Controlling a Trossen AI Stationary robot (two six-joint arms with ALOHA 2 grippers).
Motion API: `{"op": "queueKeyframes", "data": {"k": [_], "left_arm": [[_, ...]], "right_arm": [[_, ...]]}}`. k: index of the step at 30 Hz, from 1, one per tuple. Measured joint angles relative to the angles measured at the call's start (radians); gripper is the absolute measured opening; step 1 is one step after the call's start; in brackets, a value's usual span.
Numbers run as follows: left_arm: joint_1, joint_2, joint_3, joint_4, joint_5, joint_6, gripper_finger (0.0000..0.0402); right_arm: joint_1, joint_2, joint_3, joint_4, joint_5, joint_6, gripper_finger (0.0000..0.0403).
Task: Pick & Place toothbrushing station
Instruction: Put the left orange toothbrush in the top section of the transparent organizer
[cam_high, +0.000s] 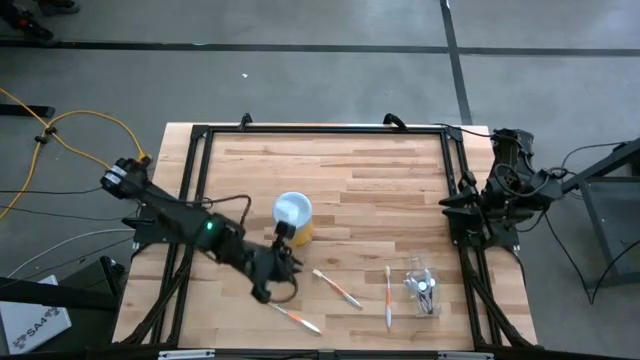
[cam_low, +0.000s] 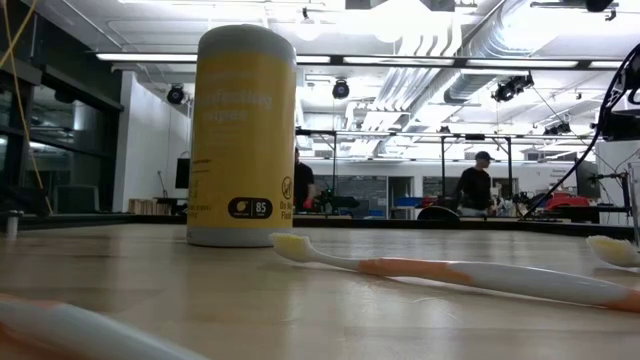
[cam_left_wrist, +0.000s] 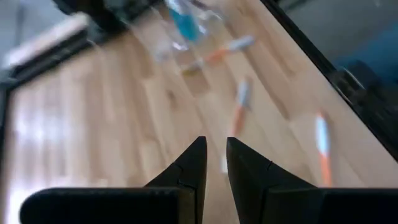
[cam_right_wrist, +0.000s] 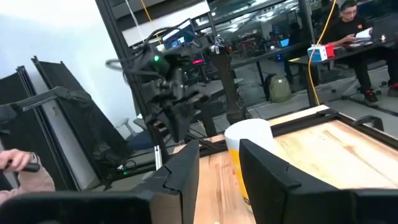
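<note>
Three toothbrushes with orange and white handles lie flat on the wooden table (cam_high: 400, 170): one (cam_high: 337, 288) near the middle, one (cam_high: 388, 297) to its right, one (cam_high: 296, 318) near the front edge. The clear holder cup (cam_high: 422, 286) lies at the right with small items inside; something teal in it shows in the left wrist view (cam_left_wrist: 183, 25). My left gripper (cam_high: 272, 280) hovers left of the middle toothbrush (cam_left_wrist: 238, 112), its fingers (cam_left_wrist: 198, 163) a narrow gap apart and empty. My right gripper (cam_right_wrist: 219, 162) waits at the table's right edge (cam_high: 452, 203), open and empty.
A yellow canister (cam_high: 293, 215) with a white lid stands just beyond my left gripper; it also shows in the low view (cam_low: 245, 135). A black frame (cam_high: 320, 128) runs around the table. Bare wood lies at the far half. People (cam_low: 478, 185) are in the room behind.
</note>
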Motion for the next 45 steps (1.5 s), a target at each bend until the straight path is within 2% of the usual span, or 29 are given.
{"op": "queueKeyframes", "data": {"k": [4, 10, 24, 34, 45], "left_arm": [[-0.052, 0.047, 0.000, -0.067, 0.001, -0.075, 0.0055], [-0.111, 0.143, 0.000, -0.071, -0.004, -0.139, 0.0055], [-0.162, 0.270, 0.000, -0.062, -0.009, -0.351, 0.0063], [-0.218, 0.359, 0.000, -0.001, -0.006, -0.370, 0.0107], [-0.238, 0.467, 0.000, 0.088, 0.025, -0.354, 0.0111]], "right_arm": [[0.000, 0.014, 0.000, 0.001, 0.004, 0.030, 0.0107], [0.000, 0.038, 0.000, -0.001, 0.027, 0.066, 0.0107], [0.000, 0.093, 0.000, 0.000, 0.046, 0.143, 0.0107], [0.000, 0.173, 0.000, 0.010, 0.047, 0.205, 0.0107], [0.000, 0.219, 0.000, 0.027, 0.049, 0.229, 0.0107]]}}
